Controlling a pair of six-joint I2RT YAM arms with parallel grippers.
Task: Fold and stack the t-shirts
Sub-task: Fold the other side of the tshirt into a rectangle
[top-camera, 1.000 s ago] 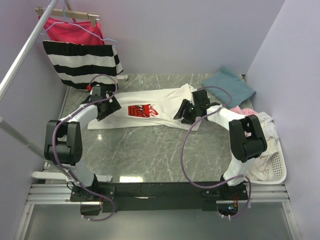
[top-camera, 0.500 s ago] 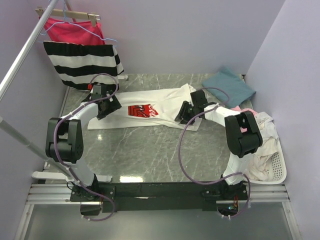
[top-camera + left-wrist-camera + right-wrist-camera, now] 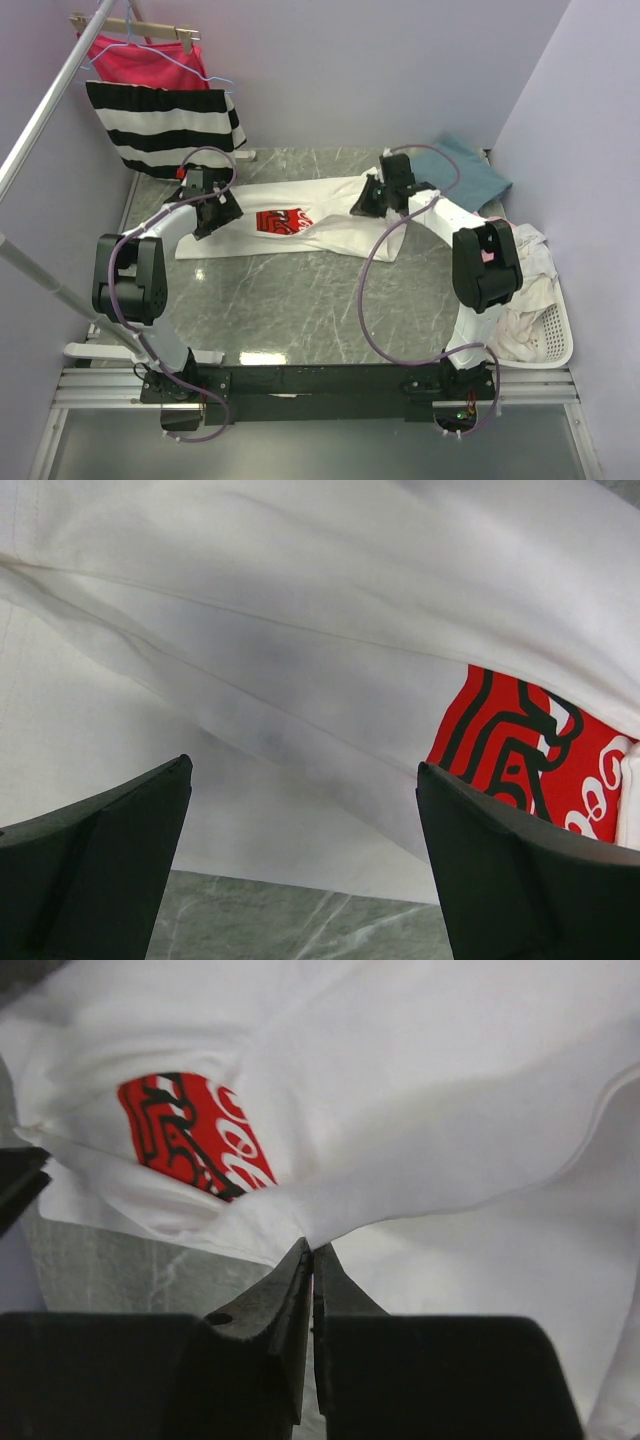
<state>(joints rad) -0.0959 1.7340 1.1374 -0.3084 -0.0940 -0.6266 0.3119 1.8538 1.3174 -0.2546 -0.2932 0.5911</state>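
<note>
At the near edge, the two arms rise from a black rail (image 3: 320, 381) and reach out over the grey marbled table (image 3: 290, 300). To the near right, a white basket (image 3: 556, 338) sits at the table's edge, holding a heap of pale t-shirts (image 3: 528, 262), white with a bit of pink.

In the middle of the table the white t-shirt (image 3: 335, 222) lies spread lengthwise from left to right, with its red logo (image 3: 283, 221) facing up left of centre. The left gripper (image 3: 302, 772) hangs over the left end of this shirt with its jaws spread wide and nothing between them. White cloth and the edge of the logo show below it. Whether the fingertips touch the cloth, I cannot tell.

The right gripper (image 3: 312, 1250) is at the shirt's right part, its jaws pressed together on a pinched fold of the white cloth. The cloth is drawn up in creases toward the fingertips, and the logo lies beyond them in the wrist view.

Farther back on the right, the teal t-shirt (image 3: 478, 172) lies flat near the corner, close behind the right arm. At the far left, a black-and-white striped garment (image 3: 165, 128) hangs from a hanger (image 3: 190, 62), with a red-pink garment (image 3: 135, 58) hanging behind it.
</note>
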